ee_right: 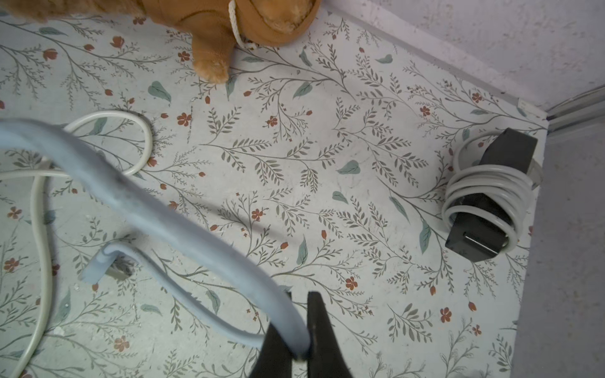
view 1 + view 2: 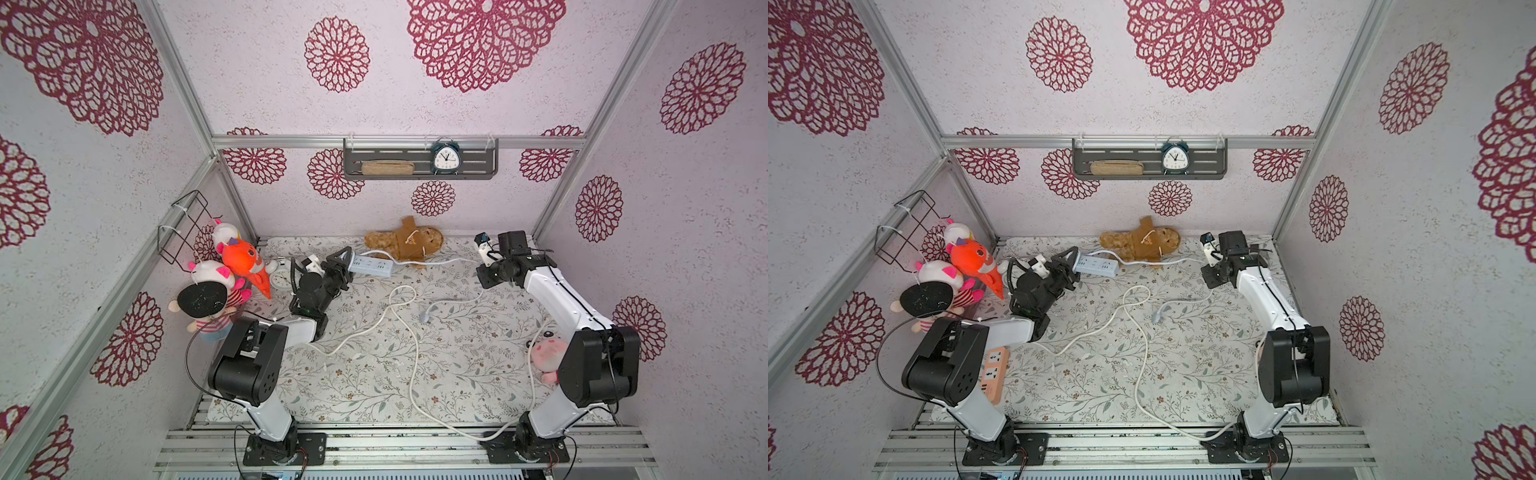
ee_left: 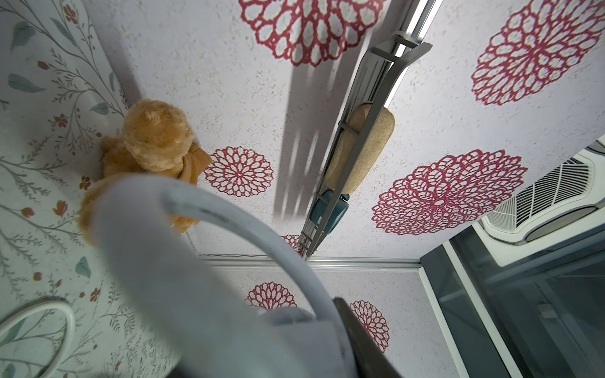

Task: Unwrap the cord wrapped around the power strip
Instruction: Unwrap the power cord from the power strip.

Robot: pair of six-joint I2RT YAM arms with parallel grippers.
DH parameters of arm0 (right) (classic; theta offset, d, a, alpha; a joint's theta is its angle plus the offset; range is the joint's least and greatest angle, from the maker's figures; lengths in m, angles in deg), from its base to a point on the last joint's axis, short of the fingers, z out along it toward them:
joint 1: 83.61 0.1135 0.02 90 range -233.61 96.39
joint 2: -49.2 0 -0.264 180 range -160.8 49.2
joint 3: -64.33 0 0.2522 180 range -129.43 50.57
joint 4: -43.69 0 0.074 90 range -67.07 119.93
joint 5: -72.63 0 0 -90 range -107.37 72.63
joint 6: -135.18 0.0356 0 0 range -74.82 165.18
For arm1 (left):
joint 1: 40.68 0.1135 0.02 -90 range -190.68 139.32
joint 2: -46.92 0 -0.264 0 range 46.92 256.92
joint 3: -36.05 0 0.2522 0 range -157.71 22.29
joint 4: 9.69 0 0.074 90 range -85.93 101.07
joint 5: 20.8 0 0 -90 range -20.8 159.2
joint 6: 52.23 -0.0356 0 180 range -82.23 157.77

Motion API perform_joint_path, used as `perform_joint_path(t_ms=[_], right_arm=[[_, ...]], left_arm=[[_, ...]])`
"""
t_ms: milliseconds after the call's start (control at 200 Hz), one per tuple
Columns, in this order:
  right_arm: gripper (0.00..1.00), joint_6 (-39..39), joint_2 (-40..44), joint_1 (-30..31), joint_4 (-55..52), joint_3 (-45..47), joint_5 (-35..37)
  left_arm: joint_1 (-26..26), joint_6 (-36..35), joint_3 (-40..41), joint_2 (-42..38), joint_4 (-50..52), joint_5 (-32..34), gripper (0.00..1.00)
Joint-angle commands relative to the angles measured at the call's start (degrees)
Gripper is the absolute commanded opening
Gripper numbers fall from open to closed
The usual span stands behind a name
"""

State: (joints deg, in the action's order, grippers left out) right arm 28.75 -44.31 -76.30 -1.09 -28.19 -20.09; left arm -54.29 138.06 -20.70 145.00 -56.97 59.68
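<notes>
- The light blue power strip (image 2: 372, 266) is seen at the far left part of the floral surface (image 2: 457, 374), in front of a brown teddy bear (image 2: 405, 243) that lies against the back wall.
- The near end of the strip is clamped between the jaws of the left end effector (image 2: 347, 268); whether the strip rests on the surface cannot be told.
- In the left wrist view the strip (image 3: 163, 278) is shown blurred close to the lens.
- The cord (image 1: 157, 212) is led from the gripped end of the strip, past the teddy bear, across to the right end effector (image 1: 302, 343).
- The right end effector is closed on the cord, which is pinched between its dark fingers (image 1: 322, 333) above the surface.
- From that grip the cord is bent back to its plug (image 2: 424, 319), which lies on the surface near the middle.
- A longer white cable (image 1: 42, 248) is laid in loops across the surface, apart from the strip.
- A black block wound with white cable (image 1: 484, 196) is set by the far right corner.
- An orange power strip (image 2: 994, 374) is partly hidden beneath the left arm.
</notes>
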Motion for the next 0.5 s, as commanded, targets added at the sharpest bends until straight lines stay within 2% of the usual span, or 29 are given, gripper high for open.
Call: perform_joint_path(t_ms=[0, 190, 360, 440, 495], right_arm=[[0.0, 1.6, 0.5, -5.6, 1.3, 1.0, 10.7], [0.0, 2.2, -2.2, -8.8, 1.1, 2.4, 11.9], [0.0, 2.9, -2.4, -7.7, -2.2, -0.2, 4.1], [0.36, 1.5, -1.0, -6.1, -4.0, -1.0, -0.4], [0.5, 0.7, -0.2, -4.7, -5.7, -2.1, -2.8]], left_arm=[[4.7, 1.7, 0.5, -1.9, -6.2, 7.1, 0.0], [6.6, 0.4, 2.3, -2.7, -6.0, 8.3, 0.0], [3.3, -3.8, -0.9, -2.9, -0.6, 7.4, 0.0], [0.5, -5.9, -4.1, -2.0, 2.4, 6.9, 0.0], [-1.0, -7.1, -6.4, -1.1, 4.3, 6.5, 0.0]])
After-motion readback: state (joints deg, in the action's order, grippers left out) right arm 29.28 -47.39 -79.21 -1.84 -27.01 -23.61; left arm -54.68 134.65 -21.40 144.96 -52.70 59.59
